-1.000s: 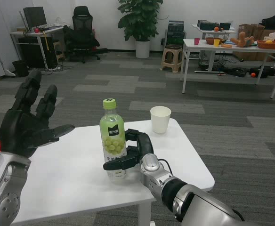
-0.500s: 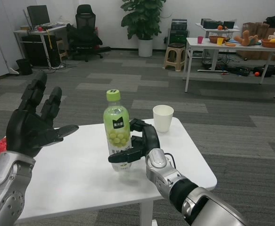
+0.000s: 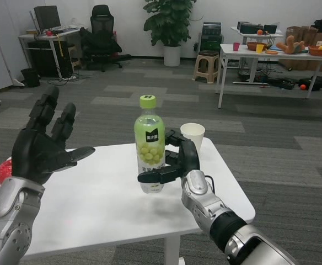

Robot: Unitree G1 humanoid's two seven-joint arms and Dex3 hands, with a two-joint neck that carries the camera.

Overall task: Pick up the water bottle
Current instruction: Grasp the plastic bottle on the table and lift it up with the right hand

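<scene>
Water bottle [image 3: 150,144] green-filled, gripped by right robot hand [image 3: 175,161]; left robot hand [image 3: 39,149] spread, holding nothing.

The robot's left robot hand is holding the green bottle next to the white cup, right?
Not quite. It is the right robot hand that holds the green bottle, as the head view shows. The left robot hand is raised at the table's left side, fingers spread, holding nothing. The rest is right: the white cup stands close by, just behind the right robot hand.
</scene>
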